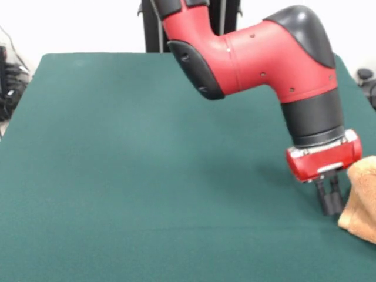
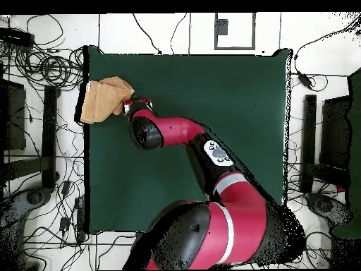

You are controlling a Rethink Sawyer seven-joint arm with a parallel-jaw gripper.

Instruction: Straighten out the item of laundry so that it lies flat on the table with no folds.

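Towel (image 1: pixel 363 200) bunched at the table's (image 1: pixel 141 176) edge, gripper (image 1: pixel 330 202) just beside it.
Lies rumpled and folded over itself, part over the green surface's border in the overhead view. Fingers drawn narrow, close together, tips near the felt, gripping nothing visible, next to the cloth's near side.

You get only part of towel (image 1: pixel 361 197) in front view: frame edge cuts off its far side. Overhead, arm (image 2: pixel 176 132) hides gripper and covers towel (image 2: pixel 104 99) edge nearest it; folds and white tag too small to tell there. Gripper (image 1: pixel 330 202) fingers dark and close together beside towel; they're closed.
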